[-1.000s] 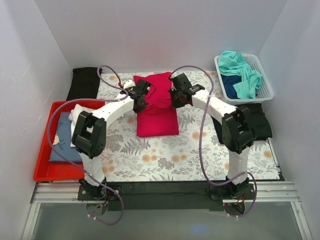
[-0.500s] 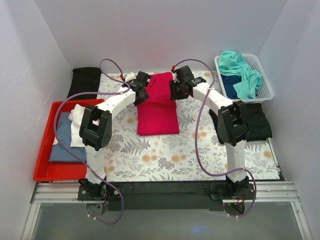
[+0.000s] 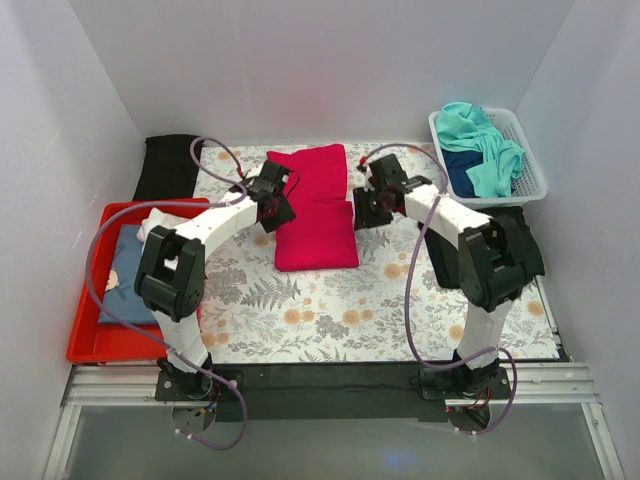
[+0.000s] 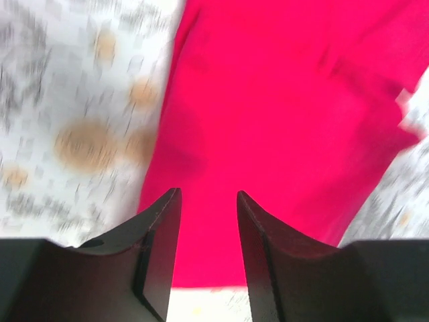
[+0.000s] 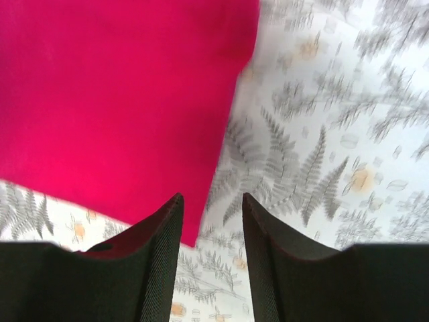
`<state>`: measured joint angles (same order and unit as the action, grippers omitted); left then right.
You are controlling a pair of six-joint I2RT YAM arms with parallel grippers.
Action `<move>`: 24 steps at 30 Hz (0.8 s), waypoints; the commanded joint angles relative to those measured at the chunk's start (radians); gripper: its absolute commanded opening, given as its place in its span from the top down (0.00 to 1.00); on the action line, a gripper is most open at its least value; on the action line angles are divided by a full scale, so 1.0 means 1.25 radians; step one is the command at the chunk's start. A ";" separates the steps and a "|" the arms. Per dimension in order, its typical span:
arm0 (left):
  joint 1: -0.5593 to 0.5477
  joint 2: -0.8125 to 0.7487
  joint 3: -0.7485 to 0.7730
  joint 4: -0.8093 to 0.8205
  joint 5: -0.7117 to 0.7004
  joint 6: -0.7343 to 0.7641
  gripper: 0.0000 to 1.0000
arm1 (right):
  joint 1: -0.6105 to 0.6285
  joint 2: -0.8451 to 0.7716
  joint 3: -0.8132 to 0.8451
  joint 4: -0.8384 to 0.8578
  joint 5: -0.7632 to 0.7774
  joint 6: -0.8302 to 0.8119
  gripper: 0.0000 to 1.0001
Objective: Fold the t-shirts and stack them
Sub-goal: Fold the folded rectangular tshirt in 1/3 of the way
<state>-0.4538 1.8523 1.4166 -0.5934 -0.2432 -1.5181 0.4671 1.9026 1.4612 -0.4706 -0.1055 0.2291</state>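
I have the crimson t-shirt (image 3: 315,220) only partly folded at the far middle of the table cover (image 3: 330,310). The left gripper (image 4: 208,196) and right gripper (image 5: 212,198) flank it, jaws spread, pinching nothing. Folded shirts (image 3: 125,285) lie in the red tray (image 3: 85,345) at the left edge, so I judge this one is to be stacked once I finish folding it. The teal shirt (image 3: 480,135) and navy shirt (image 3: 460,178) in the far-right basket (image 3: 538,172) and the black shirt (image 3: 522,250) remain.

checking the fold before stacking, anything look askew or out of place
The red t-shirt is folded unevenly: its far half sits tilted and offset from the near half. A teal t-shirt lies crumpled in the white basket.
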 commanded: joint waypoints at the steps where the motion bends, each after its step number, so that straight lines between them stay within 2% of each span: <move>1: 0.002 -0.128 -0.097 0.029 0.094 0.009 0.61 | 0.004 -0.114 -0.108 0.038 -0.069 0.000 0.52; 5: 0.001 -0.262 -0.231 0.083 0.134 -0.003 0.58 | 0.005 -0.182 -0.199 0.085 -0.124 0.017 0.47; 9: 0.003 -0.332 -0.365 0.146 0.174 -0.010 0.57 | 0.004 -0.207 -0.256 0.131 -0.182 0.031 0.47; 16: 0.005 -0.332 -0.480 0.201 0.214 -0.031 0.59 | 0.005 -0.189 -0.307 0.176 -0.209 0.032 0.47; 24: 0.011 -0.290 -0.527 0.302 0.149 -0.018 0.59 | 0.004 -0.157 -0.309 0.221 -0.196 -0.002 0.45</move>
<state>-0.4503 1.4849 0.7719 -0.3050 -0.0250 -1.5494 0.4717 1.6943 1.0657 -0.2501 -0.3439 0.2520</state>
